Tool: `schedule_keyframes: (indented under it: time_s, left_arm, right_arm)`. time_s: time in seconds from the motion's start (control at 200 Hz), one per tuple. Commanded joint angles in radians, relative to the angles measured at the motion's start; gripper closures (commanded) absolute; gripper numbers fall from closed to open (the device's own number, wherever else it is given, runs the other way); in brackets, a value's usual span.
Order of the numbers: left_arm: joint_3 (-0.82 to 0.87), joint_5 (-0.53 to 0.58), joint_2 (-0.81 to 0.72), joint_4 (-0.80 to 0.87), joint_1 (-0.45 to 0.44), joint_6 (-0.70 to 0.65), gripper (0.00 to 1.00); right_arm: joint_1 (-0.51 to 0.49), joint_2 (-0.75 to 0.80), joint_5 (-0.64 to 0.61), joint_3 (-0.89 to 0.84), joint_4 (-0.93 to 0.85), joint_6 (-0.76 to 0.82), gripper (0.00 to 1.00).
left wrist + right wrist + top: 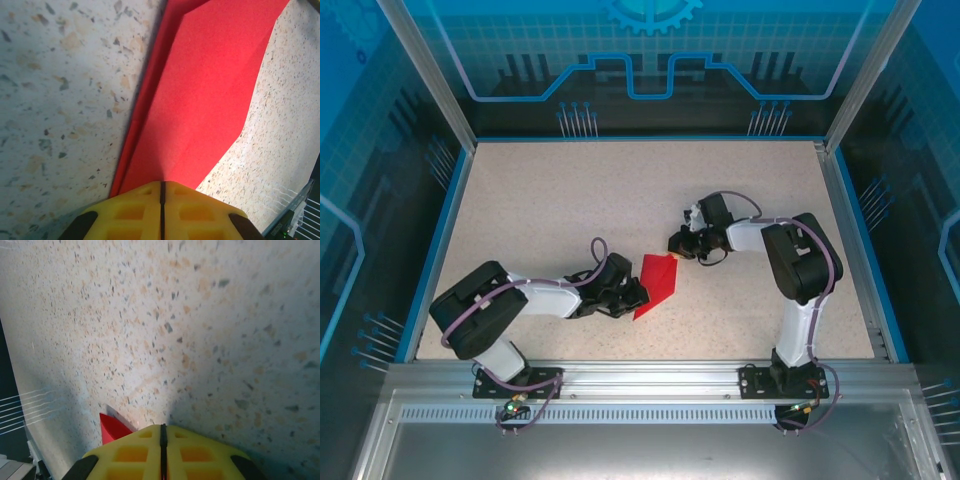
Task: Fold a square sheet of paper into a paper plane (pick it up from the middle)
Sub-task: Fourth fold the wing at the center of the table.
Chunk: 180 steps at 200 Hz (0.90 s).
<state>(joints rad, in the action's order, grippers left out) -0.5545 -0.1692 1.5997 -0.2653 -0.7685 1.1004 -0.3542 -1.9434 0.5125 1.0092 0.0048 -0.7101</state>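
The folded red sheet of paper (657, 285) lies on the table (540, 220) between the 2 arms. In the top view the left end effector (638, 293) meets its lower-left edge and the right end effector (677, 247) its upper tip.

The left wrist view adds layered creases in the sheet of paper (210, 100); the left end effector (162, 187) has its fingers together on the sheet's near end.

The right wrist view shows the right end effector (162, 430) with fingers together and 1 red corner (112, 430) beside them. Whether either pinches or presses cannot be told.
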Motion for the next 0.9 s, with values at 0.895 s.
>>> schedule_keyframes:
  time_s: [0.895]
  left_arm:
    - [-0.365,0.109,-0.015,0.639,0.05,-0.339,0.59]
  right_arm:
    - [-0.143,0.446,-0.068,-0.361,-0.074,-0.133,0.54]
